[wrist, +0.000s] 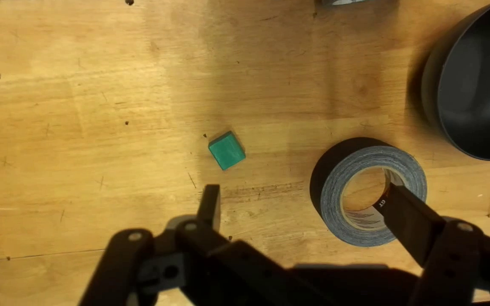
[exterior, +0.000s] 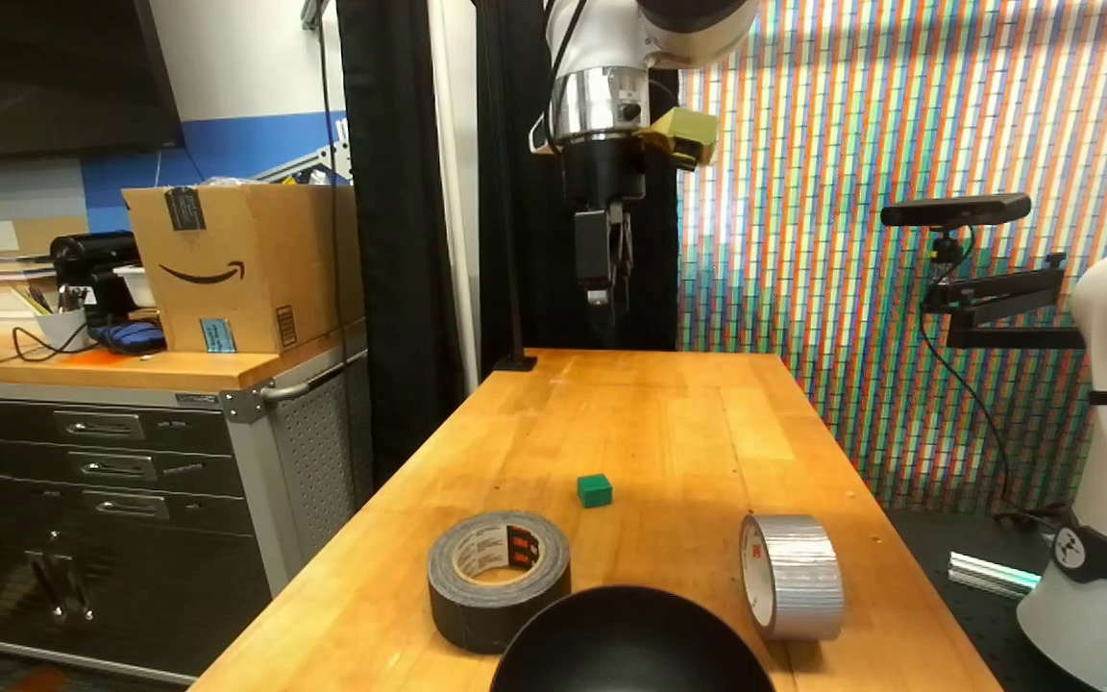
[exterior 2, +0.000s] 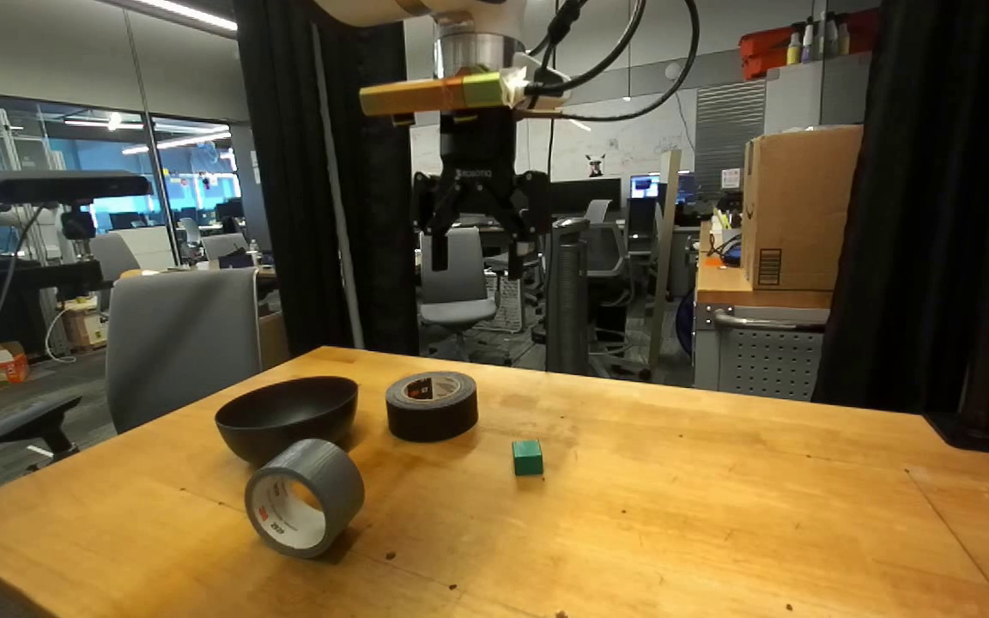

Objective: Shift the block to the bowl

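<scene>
The block (exterior: 595, 491) is a small green cube lying on the wooden table; it also shows in an exterior view (exterior 2: 527, 457) and in the wrist view (wrist: 227, 151). The bowl (exterior: 632, 644) is wide, round and matte black, cut off by the lower edge there. It shows whole in an exterior view (exterior 2: 288, 416) and partly at the right of the wrist view (wrist: 479, 85). My gripper (exterior 2: 477, 262) hangs high above the table, pointing down, with fingers apart and nothing between them. In the wrist view the gripper (wrist: 301, 187) shows its fingers spread, with the block beyond the left fingertip.
A black tape roll (exterior 2: 432, 406) lies flat between the block and the bowl. A silver-grey tape roll (exterior 2: 306, 498) stands on its rim beside the bowl. A dark pole base (exterior 2: 981, 432) stands on the table's edge, far from the bowl.
</scene>
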Controlling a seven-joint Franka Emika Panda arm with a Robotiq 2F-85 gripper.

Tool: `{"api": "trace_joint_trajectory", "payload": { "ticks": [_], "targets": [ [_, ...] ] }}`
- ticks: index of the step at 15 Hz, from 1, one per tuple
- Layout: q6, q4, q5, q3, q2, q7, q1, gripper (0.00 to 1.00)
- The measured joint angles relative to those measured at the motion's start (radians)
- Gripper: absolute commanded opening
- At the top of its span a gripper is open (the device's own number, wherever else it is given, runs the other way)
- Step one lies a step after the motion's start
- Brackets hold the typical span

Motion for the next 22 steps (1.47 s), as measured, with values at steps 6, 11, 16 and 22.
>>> {"api": "trace_joint_trajectory", "payload": {
  "ticks": [6,11,16,22],
  "targets": [
    [0.000,0.050,0.000,-0.031,0.088,-0.054,-0.015,1.00],
    [0.000,0.051,0.000,-0.037,0.146,-0.065,-0.023,1.00],
    [0.000,0.048,-0.006,-0.036,0.191,-0.065,-0.023,1.00],
    [0.000,0.037,-0.008,-0.036,0.219,-0.065,-0.024,1.00]
  ]
}}
